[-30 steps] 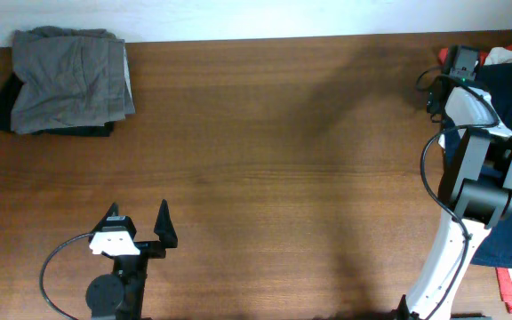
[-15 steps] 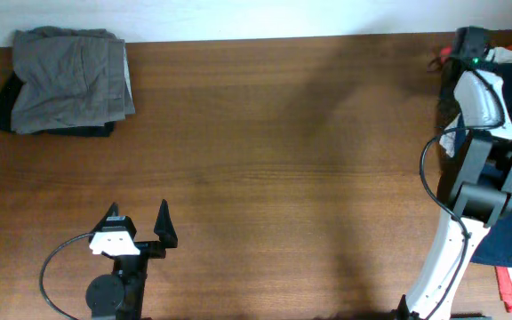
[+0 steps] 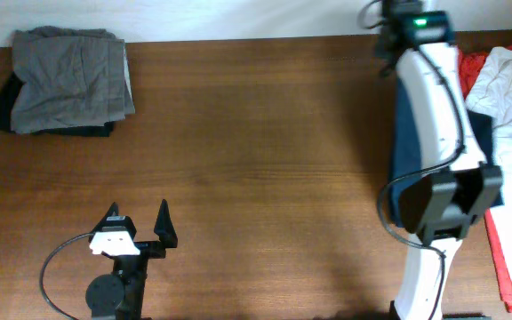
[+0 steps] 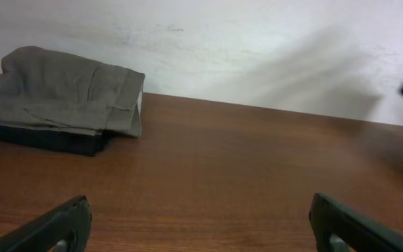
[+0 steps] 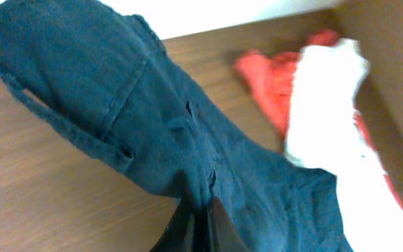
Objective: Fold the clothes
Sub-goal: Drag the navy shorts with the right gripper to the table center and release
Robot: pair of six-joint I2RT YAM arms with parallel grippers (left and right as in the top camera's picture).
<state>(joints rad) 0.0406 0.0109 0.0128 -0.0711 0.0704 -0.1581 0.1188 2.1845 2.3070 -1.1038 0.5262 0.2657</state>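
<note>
My right gripper (image 5: 202, 218) is shut on a fold of the dark navy-blue garment (image 5: 152, 119), which hangs from the jaws above the table. From overhead the same navy garment (image 3: 405, 133) trails under the right arm (image 3: 429, 80) at the far right. White (image 3: 508, 98) and red (image 3: 476, 67) clothes lie beside it. At the far left a folded grey-brown piece (image 3: 69, 76) sits on a black one (image 3: 5, 105). My left gripper (image 3: 138, 222) stands open near the front edge, holding nothing, with its fingers (image 4: 61, 227) wide apart over bare wood.
The wooden table (image 3: 256, 133) meets a white wall at the back. More red cloth (image 3: 505, 267) lies at the front right corner. A black cable loops beside the left arm's base (image 3: 105, 293).
My right gripper has shut on the navy garment and swung left and toward the back with it, which uncovered the white and red clothes. The left arm has not moved.
</note>
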